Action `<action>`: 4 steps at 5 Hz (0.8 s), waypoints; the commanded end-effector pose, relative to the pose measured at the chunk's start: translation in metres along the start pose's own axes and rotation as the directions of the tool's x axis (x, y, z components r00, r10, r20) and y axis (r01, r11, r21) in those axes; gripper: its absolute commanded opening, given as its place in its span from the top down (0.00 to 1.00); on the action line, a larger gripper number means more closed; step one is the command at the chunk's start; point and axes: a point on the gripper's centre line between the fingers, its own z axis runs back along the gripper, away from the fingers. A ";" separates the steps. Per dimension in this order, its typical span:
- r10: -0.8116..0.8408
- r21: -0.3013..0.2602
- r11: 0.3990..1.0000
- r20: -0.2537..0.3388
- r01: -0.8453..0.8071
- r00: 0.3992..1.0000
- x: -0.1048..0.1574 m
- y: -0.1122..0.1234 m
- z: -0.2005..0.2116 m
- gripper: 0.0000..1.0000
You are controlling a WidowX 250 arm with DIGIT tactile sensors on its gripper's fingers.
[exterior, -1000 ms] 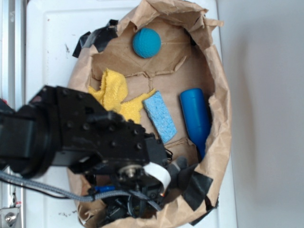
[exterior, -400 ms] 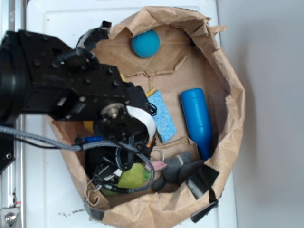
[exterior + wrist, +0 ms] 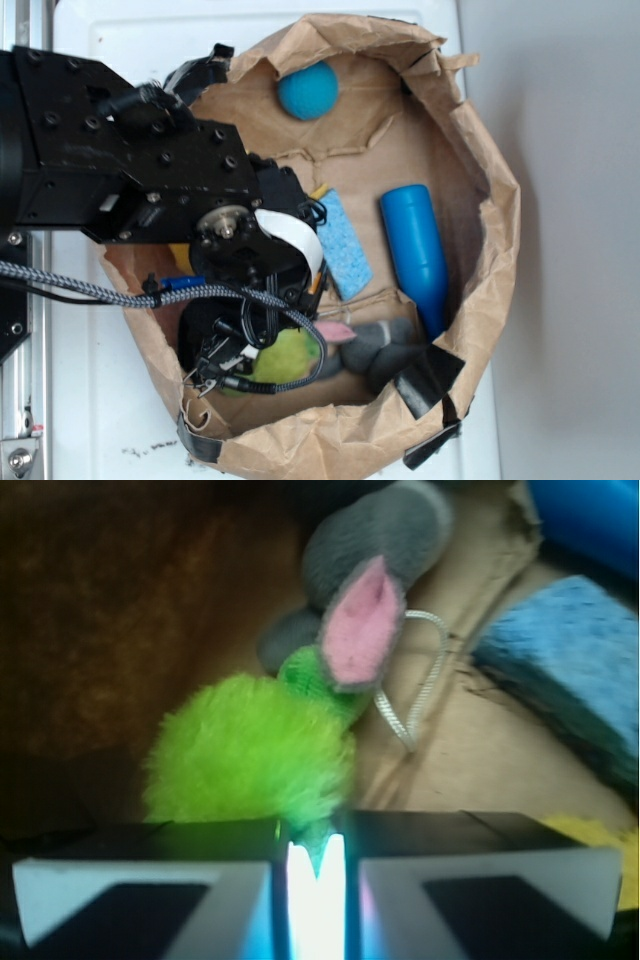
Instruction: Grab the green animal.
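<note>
While no writing is legible, the end effector [image 3: 315,865] stands nearly closed, pinching fuzz at 6 o'clock of the green animal [image 3: 250,752]; arm hides it partly.

End effector [image 3: 315,865] low, fingers nearly together.

- The arm [image 3: 110,170] is matte black and blocky, with small round screws dotted over its housings.
- A silver round hub [image 3: 226,225] sits on the wrist, beside a white flat ribbon cable [image 3: 295,240].
- A braided grey-black cable [image 3: 60,285] trails left; thin black wires loop below.
- From the wrist, the claw [image 3: 316,880] shows two white-edged black blocks.
</note>
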 end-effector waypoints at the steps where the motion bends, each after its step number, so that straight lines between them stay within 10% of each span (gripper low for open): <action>1: 0.067 0.081 0.994 0.096 -0.075 0.993 0.010 0.005 0.050 1.00; 4: 0.074 0.279 0.954 0.149 -0.113 0.986 0.012 -0.026 0.116 1.00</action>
